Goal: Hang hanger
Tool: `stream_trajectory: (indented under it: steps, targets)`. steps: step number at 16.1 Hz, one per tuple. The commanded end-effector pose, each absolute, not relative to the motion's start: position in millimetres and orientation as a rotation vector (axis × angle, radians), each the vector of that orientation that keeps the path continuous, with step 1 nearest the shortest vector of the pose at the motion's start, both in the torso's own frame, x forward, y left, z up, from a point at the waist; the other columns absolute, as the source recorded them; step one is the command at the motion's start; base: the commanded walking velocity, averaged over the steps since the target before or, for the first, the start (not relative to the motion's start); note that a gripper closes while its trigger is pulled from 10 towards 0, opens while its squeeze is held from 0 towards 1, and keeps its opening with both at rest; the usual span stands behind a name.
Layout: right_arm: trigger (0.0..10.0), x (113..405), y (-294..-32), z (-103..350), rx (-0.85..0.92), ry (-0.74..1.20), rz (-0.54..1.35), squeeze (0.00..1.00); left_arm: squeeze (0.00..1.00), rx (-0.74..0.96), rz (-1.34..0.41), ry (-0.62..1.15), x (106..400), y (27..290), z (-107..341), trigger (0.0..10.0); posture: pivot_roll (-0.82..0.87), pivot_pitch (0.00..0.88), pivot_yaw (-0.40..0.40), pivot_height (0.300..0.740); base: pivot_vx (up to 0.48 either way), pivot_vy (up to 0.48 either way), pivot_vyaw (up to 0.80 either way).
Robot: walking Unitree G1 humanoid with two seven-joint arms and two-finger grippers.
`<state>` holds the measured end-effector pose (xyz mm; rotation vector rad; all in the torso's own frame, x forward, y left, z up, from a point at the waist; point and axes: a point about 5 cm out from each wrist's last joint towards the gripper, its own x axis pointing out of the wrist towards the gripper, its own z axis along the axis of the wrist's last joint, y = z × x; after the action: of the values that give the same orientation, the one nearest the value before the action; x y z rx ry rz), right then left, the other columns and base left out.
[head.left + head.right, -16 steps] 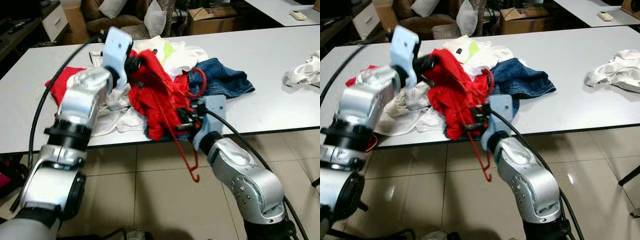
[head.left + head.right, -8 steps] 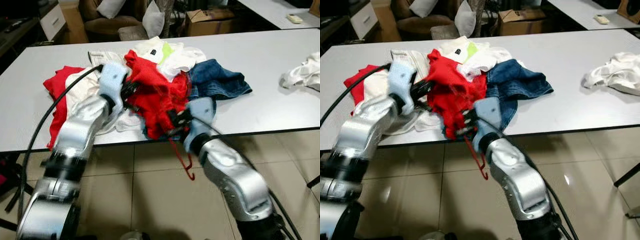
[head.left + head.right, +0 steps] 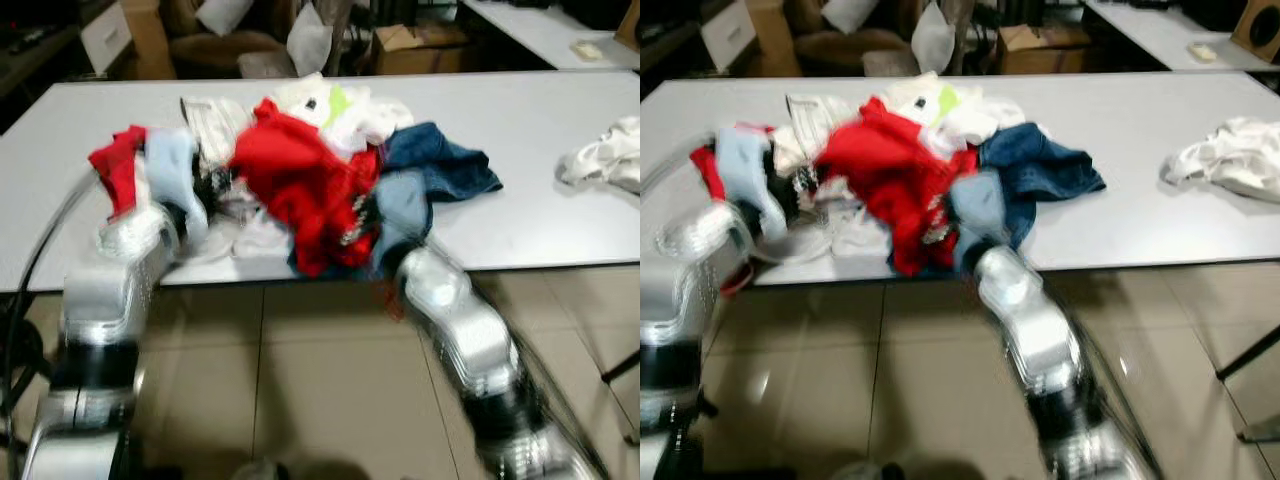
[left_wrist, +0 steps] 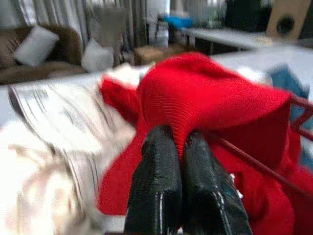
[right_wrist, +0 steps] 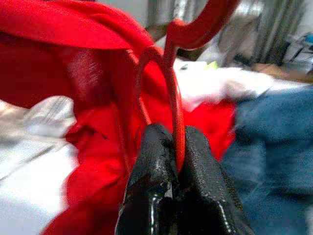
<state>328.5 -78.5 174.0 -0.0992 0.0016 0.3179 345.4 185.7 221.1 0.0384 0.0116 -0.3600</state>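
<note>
Both arms are at the clothes pile (image 3: 330, 150) — right gripper (image 5: 172, 147) pinching the red hanger (image 5: 173, 98), left gripper (image 4: 178, 147) clamped on the red garment (image 4: 210, 93) — hanging not yet begun.

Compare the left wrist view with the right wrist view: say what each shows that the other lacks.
Left wrist: the left gripper, fingers shut, pinching a fold of the red knit garment, beside striped white cloth. Right wrist: the right gripper clamped on the red wire hanger, whose shoulder end curves above, with blue denim jeans alongside. Both show that red garment and part of the hanger.
</note>
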Motion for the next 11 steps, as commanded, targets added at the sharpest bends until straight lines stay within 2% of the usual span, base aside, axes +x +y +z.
stream_trajectory:
  steps: [1,2,3,4,5,6,8,9,11]
  targets:
    - [10.0,358,-104,210,-0.12,-0.133,0.213,0.0,0.0,0.014,-0.337,-0.115,362,186,257,0.0,-0.09,0.0,0.048,0.74,0.0,0.0,0.0]
    - [10.0,376,-114,254,-0.144,-0.274,0.178,0.0,0.0,0.01,-0.33,-0.265,373,186,299,0.0,-0.09,0.0,0.042,0.74,0.0,0.0,0.0]
    - [10.0,379,-121,309,-0.105,-0.451,0.168,0.0,0.0,0.025,-0.339,-0.429,371,188,351,0.0,-0.07,0.0,0.021,0.74,0.0,0.0,0.0]
    - [10.0,374,-122,340,-0.068,-0.556,0.208,0.0,0.0,0.017,-0.359,-0.536,360,191,387,0.0,-0.06,0.0,0.017,0.74,0.0,0.0,0.0]
    - [10.0,372,-123,338,-0.081,-0.559,0.229,0.0,0.0,0.034,-0.372,-0.546,353,191,391,0.0,-0.05,0.0,0.013,0.74,0.0,0.0,0.0]
    - [10.0,371,-123,330,-0.095,-0.53,0.24,0.0,0.0,0.054,-0.373,-0.523,351,190,386,0.0,-0.05,0.0,0.01,0.74,0.0,0.0,0.0]
    - [10.0,364,-120,264,-0.072,-0.34,0.293,0.0,0.0,0.12,-0.415,-0.366,352,182,342,0.0,-0.05,0.0,0.01,0.74,0.0,0.0,0.0]
    - [10.0,355,-120,235,-0.04,-0.257,0.304,0.0,0.0,0.083,-0.446,-0.325,351,174,327,0.0,-0.06,0.0,0.016,0.74,0.0,0.0,0.0]
    - [10.0,325,-123,188,0.007,-0.116,0.337,0.0,0.0,0.093,-0.526,-0.11,345,160,278,0.0,-0.08,0.0,0.025,0.74,0.0,0.0,0.0]
